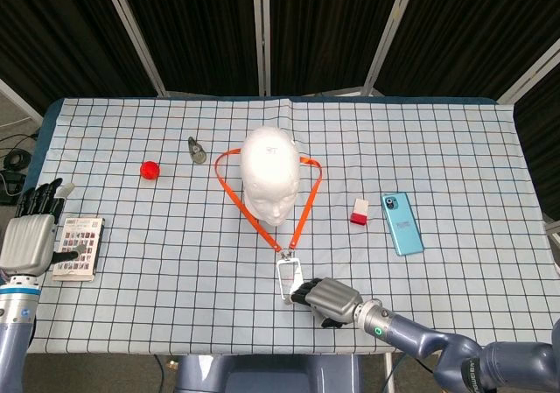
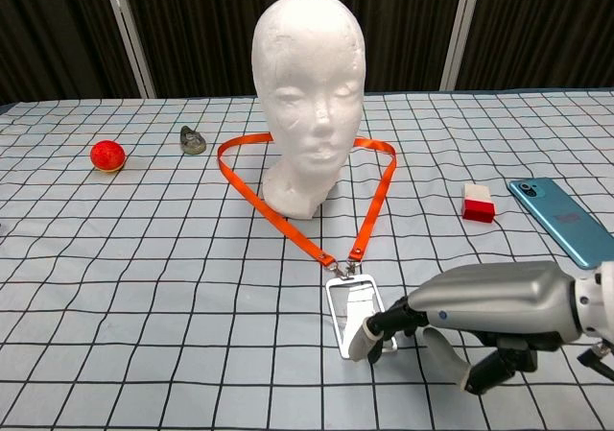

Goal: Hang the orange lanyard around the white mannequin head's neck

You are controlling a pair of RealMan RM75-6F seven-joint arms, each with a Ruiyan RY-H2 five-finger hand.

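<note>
One orange lanyard (image 2: 288, 222) is looped around the base of the white mannequin head (image 2: 309, 76), lying flat on the checked tablecloth (image 1: 455, 148) rather than up on the neck. Both straps run from behind the head toward the near edge and meet in a V at a metal clip, with a clear badge holder (image 2: 351, 313) hanging off it.

The right hand (image 2: 480, 308) sits at the near side of the table, just right of the badge. Its fingertips (image 2: 369, 331) are on the near right corner of the holder, hooked onto it, so it's holding the badge end of the lanyard. Other fingers curl down under the palm. Straps look pulled pretty straight.

Over on the far left edge, the left hand (image 1: 31, 235) is held up in the air with its fingers spread apart, not holding anything; one fingertip seems to be above a small booklet (image 1: 77, 248) lying beside it.

Other stuff: a red ball (image 2: 107, 155) and a small grey object (image 2: 193, 140) to the left of the head, a red-and-white block (image 2: 477, 202) and a teal phone (image 2: 564, 220) to the right.
</note>
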